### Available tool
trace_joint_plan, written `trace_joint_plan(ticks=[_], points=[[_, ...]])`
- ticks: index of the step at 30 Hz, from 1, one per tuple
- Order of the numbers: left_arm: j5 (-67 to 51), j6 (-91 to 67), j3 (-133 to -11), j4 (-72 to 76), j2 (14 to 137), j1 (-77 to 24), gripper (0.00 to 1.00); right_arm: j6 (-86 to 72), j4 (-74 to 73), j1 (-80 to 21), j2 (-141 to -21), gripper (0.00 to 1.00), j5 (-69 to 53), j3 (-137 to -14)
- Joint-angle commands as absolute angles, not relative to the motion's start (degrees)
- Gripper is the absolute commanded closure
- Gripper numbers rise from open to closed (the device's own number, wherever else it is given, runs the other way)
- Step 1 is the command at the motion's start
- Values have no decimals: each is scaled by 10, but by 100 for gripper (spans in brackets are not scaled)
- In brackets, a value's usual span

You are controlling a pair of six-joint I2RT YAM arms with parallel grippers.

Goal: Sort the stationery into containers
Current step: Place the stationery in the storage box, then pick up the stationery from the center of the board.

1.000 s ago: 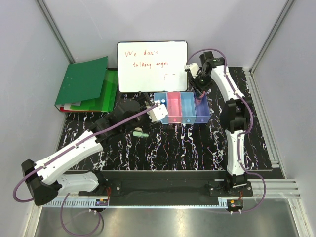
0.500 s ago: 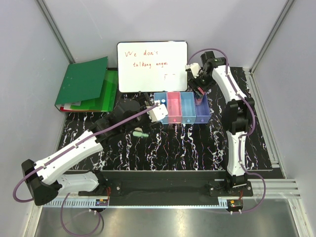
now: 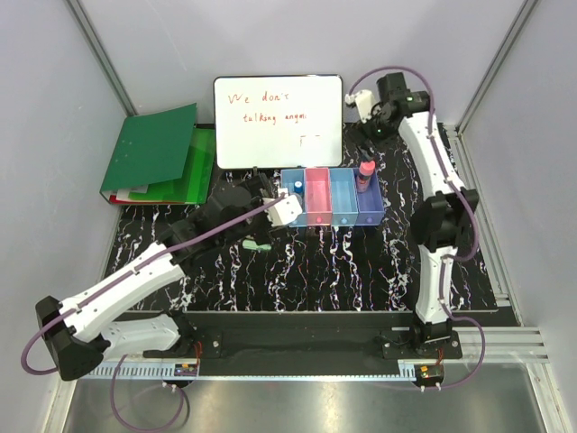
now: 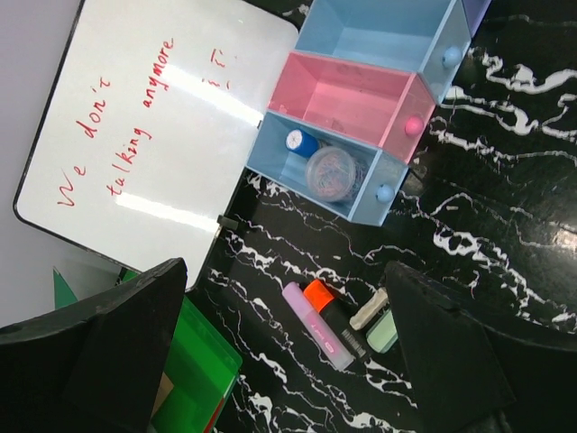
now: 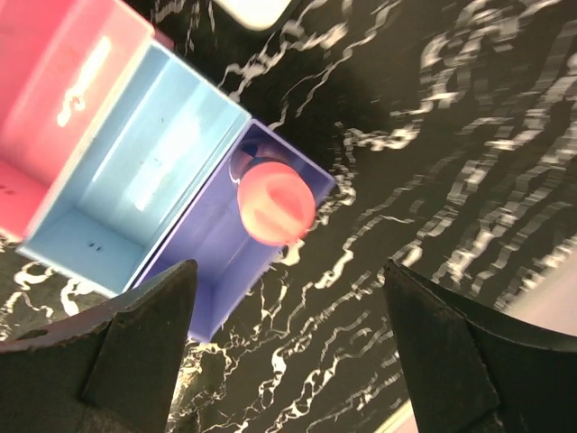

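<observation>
The four joined bins (image 3: 343, 213) stand mid-table. A pink-capped marker (image 3: 365, 171) stands upright in the purple bin (image 5: 203, 257); its cap (image 5: 275, 200) shows in the right wrist view. My right gripper (image 3: 371, 131) is open and empty, raised behind the bins. The leftmost blue bin (image 4: 374, 194) holds a blue-capped bottle (image 4: 300, 142) and a clear round piece (image 4: 332, 171). My left gripper (image 3: 261, 230) is open and empty above a pink marker (image 4: 317, 327), an orange-capped marker (image 4: 341, 317), a pale stick (image 4: 368, 308) and a pale green piece (image 4: 382, 332) lying on the table.
A whiteboard with red writing (image 3: 278, 122) leans behind the bins. A green folder (image 3: 158, 153) lies at the back left, its edge close to my left finger (image 4: 194, 379). The pink bin (image 4: 352, 99) and second blue bin (image 5: 144, 180) show nothing inside.
My right gripper has let go of the pink-capped marker, which now stands in the purple bin, and has risen and pulled back. My left arm has shifted slightly nearer.
</observation>
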State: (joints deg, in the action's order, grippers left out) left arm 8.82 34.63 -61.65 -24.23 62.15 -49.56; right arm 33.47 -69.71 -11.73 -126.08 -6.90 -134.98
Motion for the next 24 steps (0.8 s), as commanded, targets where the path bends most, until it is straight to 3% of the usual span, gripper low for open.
trace_joint_plan(ticks=[1, 10, 18, 24], points=[[76, 389, -571, -236, 601, -490, 1, 302, -693, -122, -1130, 9, -52, -1382], [23, 515, -494, -272, 625, -471, 1, 258, -656, -122, -965, 5, -40, -1289], [-24, 648, -406, -171, 664, -437, 1, 282, -646, -122, -890, 5, -18, -1215], [-79, 655, -450, -194, 740, -398, 3, 268, -643, -122, -878, 5, -18, -1201]])
